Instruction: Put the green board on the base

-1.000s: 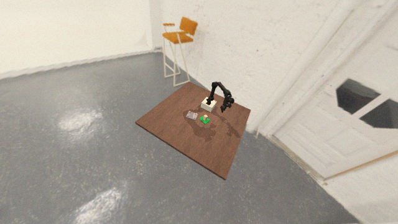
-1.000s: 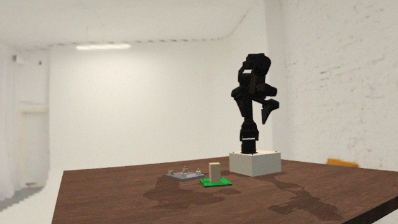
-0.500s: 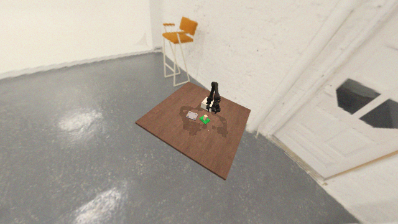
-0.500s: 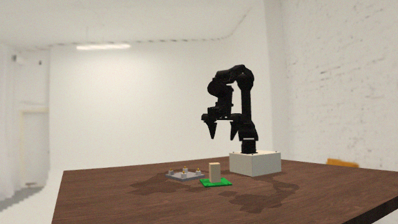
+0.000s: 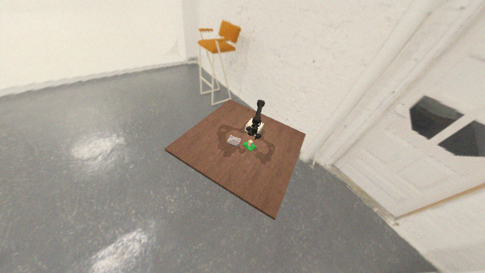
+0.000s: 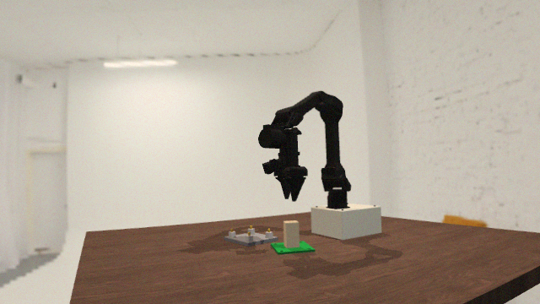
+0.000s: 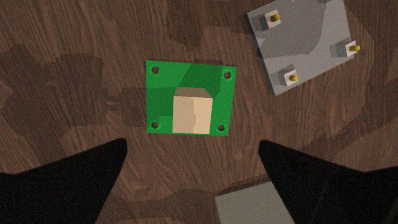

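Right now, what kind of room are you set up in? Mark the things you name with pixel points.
Probably a studio or workshop-like room: rough white-painted walls, a glossy grey floor (image 5: 151,182), and a panelled door (image 5: 420,167) behind the wooden table (image 5: 242,174) (image 6: 190,279) (image 7: 75,30).

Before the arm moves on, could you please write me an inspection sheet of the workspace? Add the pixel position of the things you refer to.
Surface: dark brown wooden table (image 5: 227,167) (image 6: 177,270), with shadows of the arm across it.
Green board: lies flat on the table (image 7: 165,107) (image 6: 305,248) (image 5: 247,147), handle up, off the base.
Square handle: pale, upright on the board (image 7: 192,115) (image 6: 291,233).
Grey base: beside the board (image 7: 295,45) (image 6: 249,240) (image 5: 233,140), its four gold-pinned posts bare.
Clutter: nothing seen.
Gripper: open and holding nothing (image 7: 192,145) (image 6: 291,199), above the table.
Cables: nothing seen.
Surroundings: orange high chair (image 5: 217,45) near a white wall; grey floor (image 5: 132,182); door with dark panes (image 5: 420,163).
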`<state>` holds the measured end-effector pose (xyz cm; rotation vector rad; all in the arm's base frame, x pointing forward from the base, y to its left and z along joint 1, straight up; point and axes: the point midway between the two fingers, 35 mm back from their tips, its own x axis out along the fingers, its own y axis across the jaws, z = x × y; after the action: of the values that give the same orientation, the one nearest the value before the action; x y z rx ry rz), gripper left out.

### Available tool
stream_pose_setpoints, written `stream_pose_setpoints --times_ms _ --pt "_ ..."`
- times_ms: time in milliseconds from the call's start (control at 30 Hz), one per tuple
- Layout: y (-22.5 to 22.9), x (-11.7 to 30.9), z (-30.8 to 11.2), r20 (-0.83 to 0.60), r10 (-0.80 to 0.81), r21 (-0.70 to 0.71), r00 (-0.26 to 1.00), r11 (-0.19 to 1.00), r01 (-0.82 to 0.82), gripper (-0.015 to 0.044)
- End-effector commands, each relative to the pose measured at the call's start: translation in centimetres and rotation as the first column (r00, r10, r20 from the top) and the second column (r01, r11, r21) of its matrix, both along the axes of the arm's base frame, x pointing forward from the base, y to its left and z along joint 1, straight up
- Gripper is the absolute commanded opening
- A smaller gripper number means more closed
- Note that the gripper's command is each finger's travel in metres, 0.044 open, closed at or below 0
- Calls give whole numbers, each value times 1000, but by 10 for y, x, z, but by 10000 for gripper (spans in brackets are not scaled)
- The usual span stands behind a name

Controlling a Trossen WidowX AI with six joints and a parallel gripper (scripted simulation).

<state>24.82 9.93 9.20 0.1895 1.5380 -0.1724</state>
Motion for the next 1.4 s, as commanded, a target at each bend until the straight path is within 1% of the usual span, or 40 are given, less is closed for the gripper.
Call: stream_pose_setpoints --times_ms 0,33,133,167,333,433,633,1367 --pt "-1 1 -1 -4 -27 6 1000 1000 27 440" --pt "-1 1 -4 -4 -27 6 1000 1000 27 440" --pt "0 2 -33 -4 -27 6 1000 1000 27 440" --pt "0 2 -36 -5 -27 6 1000 1000 27 440" --pt "0 2 -37 -5 -27 6 1000 1000 27 440" --pt "0 2 -50 -5 -27 6 1000 1000 27 440" --pt "0 2 -54 -5 -27 6 1000 1000 27 440" --pt "1 4 -89 -5 -27 6 1000 1000 27 440"
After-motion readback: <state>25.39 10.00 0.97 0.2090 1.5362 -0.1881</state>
